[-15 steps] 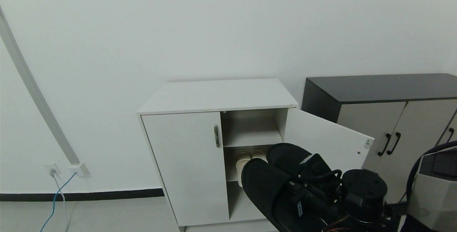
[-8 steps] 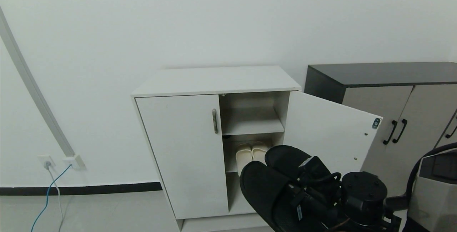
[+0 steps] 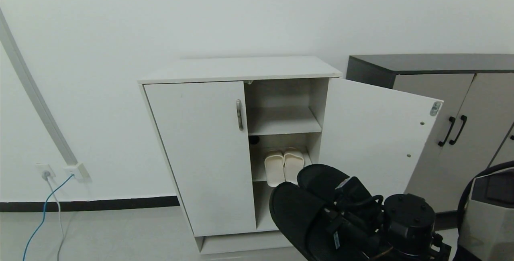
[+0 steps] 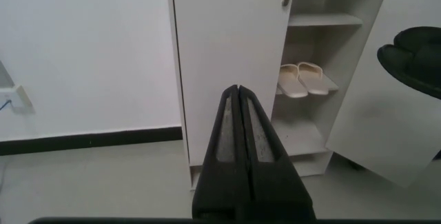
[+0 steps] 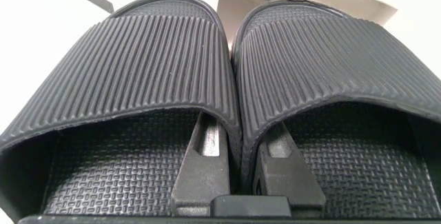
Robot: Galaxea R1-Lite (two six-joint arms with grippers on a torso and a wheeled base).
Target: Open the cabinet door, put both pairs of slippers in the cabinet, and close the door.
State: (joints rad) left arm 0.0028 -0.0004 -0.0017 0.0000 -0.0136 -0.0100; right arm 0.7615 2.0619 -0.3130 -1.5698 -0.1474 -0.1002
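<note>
Your right gripper [image 5: 242,172] holds the black slippers [image 3: 309,209] as a pair. One finger [image 5: 204,162] sits inside each slipper, under the ribbed strap. The two are pinched on the inner walls, which press the slippers side by side.

- The pair hangs in the air in front of the cabinet [image 3: 241,70] and outside it, toe ends toward the open compartment. In the head view it sits low, before the foot of the right door [image 3: 373,132].
- That right door stands swung out wide. The left door [image 3: 196,152] is shut, its metal handle [image 3: 239,115] at the inner edge.
- The cream slippers [image 3: 284,165] lie side by side on the middle shelf, inside the open half (one shelf above them, one compartment below).
- Your left gripper [image 4: 239,134] has its fingers pressed flat together with nothing between them. It hangs over the floor, well short of the cabinet, pointing at the shut left door.

Rest of the room: a grey cabinet [image 3: 441,92] with a dark top stands just right of the white one, behind the open door. Wall sockets [image 3: 76,170] sit low on the left wall, with a blue cable [image 3: 40,217] trailing down to the floor.
</note>
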